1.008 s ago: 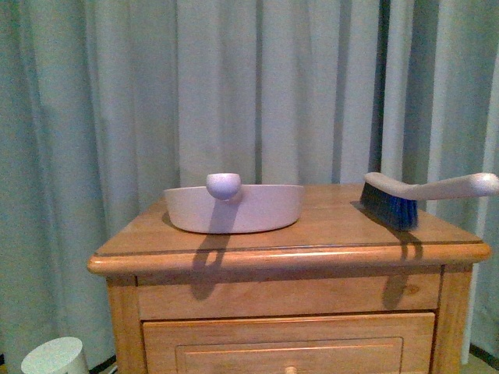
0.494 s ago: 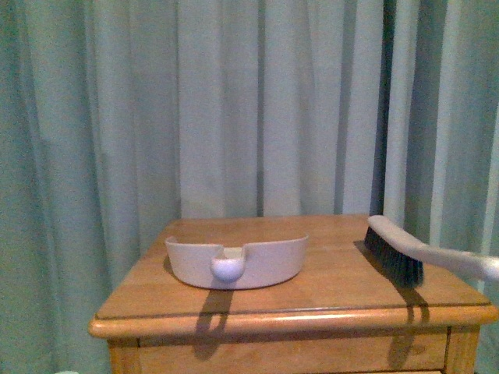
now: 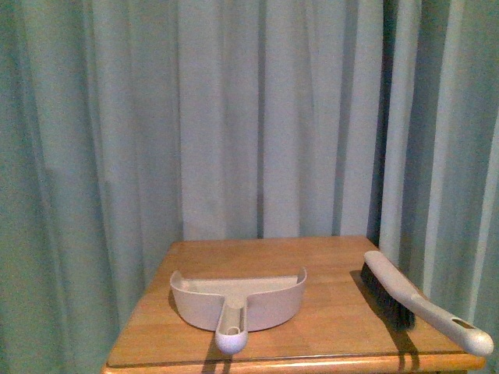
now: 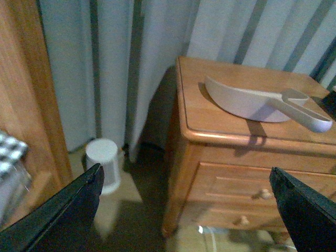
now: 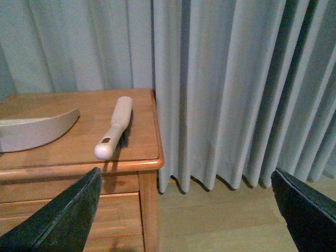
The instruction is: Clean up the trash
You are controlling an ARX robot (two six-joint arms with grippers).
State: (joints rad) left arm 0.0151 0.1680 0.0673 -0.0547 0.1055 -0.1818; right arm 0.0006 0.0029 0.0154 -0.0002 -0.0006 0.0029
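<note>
No trash shows in any view. A pinkish-beige dustpan (image 3: 265,300) lies on the wooden nightstand (image 3: 327,261), its handle pointing toward the front edge and its pan bare inside. To its right lies a hand brush (image 3: 421,304) with dark bristles. Neither gripper appears in the front view. My left gripper (image 4: 185,170) is open, hanging in the air off the nightstand's left front corner, with the dustpan (image 4: 247,102) beyond it. My right gripper (image 5: 185,173) is open too, off the right front corner and well short of the brush (image 5: 116,126). Both hold nothing.
Grey-green curtains (image 3: 257,117) hang right behind the nightstand. A white ribbed cylinder (image 4: 103,163) stands on the floor left of it, by a tall wooden panel (image 4: 31,89). Drawers with knobs (image 4: 260,194) face me. Bare wood floor (image 5: 220,220) lies to the right.
The front view has risen. The drawers and the white cylinder have dropped out of frame, and the tabletop and the dustpan's inside now show from above. Dustpan and brush lie where they were.
</note>
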